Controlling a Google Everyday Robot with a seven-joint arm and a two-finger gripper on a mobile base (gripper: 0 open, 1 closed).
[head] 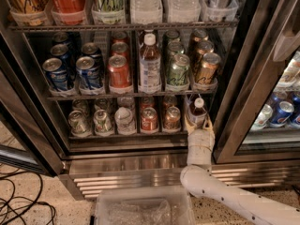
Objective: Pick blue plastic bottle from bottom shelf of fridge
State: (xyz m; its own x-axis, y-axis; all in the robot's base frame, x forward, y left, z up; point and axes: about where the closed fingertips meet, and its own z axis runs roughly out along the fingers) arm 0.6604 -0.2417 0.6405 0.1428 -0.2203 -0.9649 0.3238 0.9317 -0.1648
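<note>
Evidently reaching up from floor level to stay under the rack above, the jointed white robot arm point(220, 193) sets its two-finger gripper point(198, 124) at the base of the small clear blue-labelled plastic bottle point(197, 110). The bottle stands upright at the right end of the thin dark wire bottom shelf point(117, 136) of the stainless steel glass-door fridge point(140, 161), just beside a copper-coloured can point(172, 117). Whether the gripper already pinches it cannot be told

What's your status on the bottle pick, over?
Gripper at the bottom shelf's right end, at the blue plastic bottle's base. Bottle upright. Can close on its left, door frame on its right.
</note>
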